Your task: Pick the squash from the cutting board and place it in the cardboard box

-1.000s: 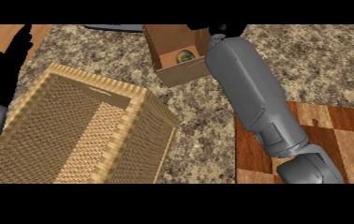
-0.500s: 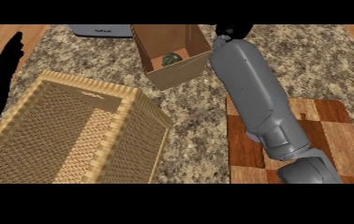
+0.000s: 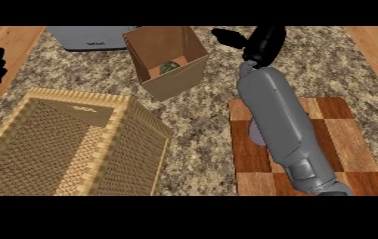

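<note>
**Squash in box, right hand clear**

Squash (image 3: 169, 67) lies at the bottom of the box (image 3: 179, 78), far centre on the surface (image 3: 199, 133); only a green patch of it shows past the box wall. Board (image 3: 336, 128) at right has a pale purple object on it, the forearm covering part of it. Judged: the placing step looks done; what remains is pulling the arm to a rest pose, which calls for a path that stays off the box's right wall.

Right hand (image 3: 260, 42) sits just right of the box, apart from it, fingers (image 3: 224, 33) stretched left and apart, holding nothing, touching nothing visible. Left hand: only a dark sliver at the far left edge, cannot tell its state. Basket (image 3: 74, 148) near left, grey appliance (image 3: 92, 37) far left, both untouched.
</note>
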You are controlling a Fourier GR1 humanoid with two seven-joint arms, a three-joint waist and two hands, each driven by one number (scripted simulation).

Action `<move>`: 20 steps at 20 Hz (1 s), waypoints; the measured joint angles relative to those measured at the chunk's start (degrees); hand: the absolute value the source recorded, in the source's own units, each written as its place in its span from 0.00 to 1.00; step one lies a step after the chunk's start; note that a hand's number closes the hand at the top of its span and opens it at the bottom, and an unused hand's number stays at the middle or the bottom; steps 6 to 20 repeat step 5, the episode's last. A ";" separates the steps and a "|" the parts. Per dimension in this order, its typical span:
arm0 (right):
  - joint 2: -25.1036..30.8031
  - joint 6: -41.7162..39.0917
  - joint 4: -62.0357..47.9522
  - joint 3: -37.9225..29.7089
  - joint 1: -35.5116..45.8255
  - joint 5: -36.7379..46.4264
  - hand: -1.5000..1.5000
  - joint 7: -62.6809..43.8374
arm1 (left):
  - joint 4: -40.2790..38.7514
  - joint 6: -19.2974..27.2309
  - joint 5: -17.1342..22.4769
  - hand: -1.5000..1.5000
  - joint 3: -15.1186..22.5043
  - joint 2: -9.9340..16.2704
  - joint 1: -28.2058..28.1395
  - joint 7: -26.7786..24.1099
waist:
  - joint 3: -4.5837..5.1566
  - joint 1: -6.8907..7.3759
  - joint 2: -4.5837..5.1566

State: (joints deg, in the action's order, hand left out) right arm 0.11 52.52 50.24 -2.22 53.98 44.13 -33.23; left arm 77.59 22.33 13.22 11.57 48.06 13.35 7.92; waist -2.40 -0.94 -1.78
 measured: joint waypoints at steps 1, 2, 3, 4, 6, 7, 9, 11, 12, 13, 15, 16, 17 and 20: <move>-0.02 -0.15 1.43 0.45 -1.46 -0.01 0.00 0.23 | 0.00 0.08 0.02 0.50 -0.25 0.15 -0.41 -0.11 | -0.02 -0.35 -0.04; 0.12 -0.63 2.87 0.87 -2.82 -0.19 0.00 0.35 | 0.08 0.12 0.01 0.50 -0.43 0.30 -0.81 -0.01 | -0.04 -0.66 -0.07; 0.40 -1.55 4.56 1.36 -4.16 -0.41 0.00 0.34 | 0.20 0.15 0.04 0.50 -0.72 0.49 -1.31 -0.12 | 0.00 -1.01 -0.17; 0.55 -2.50 5.95 1.88 -5.49 -0.54 0.00 0.12 | 0.29 0.15 0.07 0.50 -0.98 0.63 -1.72 -0.18 | 0.02 -1.26 -0.24; 0.60 -3.40 7.48 2.51 -6.78 -0.64 0.00 -0.02 | 0.31 -0.05 0.37 0.50 -1.30 0.73 -2.14 -0.36 | 0.04 -1.54 -0.31; 0.60 -3.40 7.48 2.51 -6.78 -0.64 0.00 -0.02 | 0.31 -0.05 0.37 0.50 -1.30 0.73 -2.14 -0.36 | 0.04 -1.54 -0.31; 0.60 -3.40 7.48 2.51 -6.78 -0.64 0.00 -0.02 | 0.31 -0.05 0.37 0.50 -1.30 0.73 -2.14 -0.36 | 0.04 -1.54 -0.31; 0.60 -3.40 7.48 2.51 -6.78 -0.64 0.00 -0.02 | 0.31 -0.05 0.37 0.50 -1.30 0.73 -2.14 -0.36 | 0.04 -1.54 -0.31; 0.60 -3.40 7.48 2.51 -6.78 -0.64 0.00 -0.02 | 0.31 -0.05 0.37 0.50 -1.30 0.73 -2.14 -0.36 | 0.04 -1.54 -0.31; 0.60 -3.40 7.48 2.51 -6.78 -0.64 0.00 -0.02 | 0.31 -0.05 0.37 0.50 -1.30 0.73 -2.14 -0.36 | 0.04 -1.54 -0.31; 0.60 -3.40 7.48 2.51 -6.78 -0.64 0.00 -0.02 | 0.31 -0.05 0.37 0.50 -1.30 0.73 -2.14 -0.36 | 0.04 -1.54 -0.31; 0.60 -3.40 7.48 2.51 -6.78 -0.64 0.00 -0.02 | 0.31 -0.05 0.37 0.50 -1.30 0.73 -2.14 -0.36 | 0.04 -1.54 -0.31; 0.60 -3.40 7.48 2.51 -6.78 -0.64 0.00 -0.02 | 0.31 -0.05 0.37 0.50 -1.30 0.73 -2.14 -0.36 | 0.04 -1.54 -0.31; 0.60 -3.40 7.48 2.51 -6.78 -0.64 0.00 -0.02 | 0.31 -0.05 0.37 0.50 -1.30 0.73 -2.14 -0.36 | 0.04 -1.54 -0.31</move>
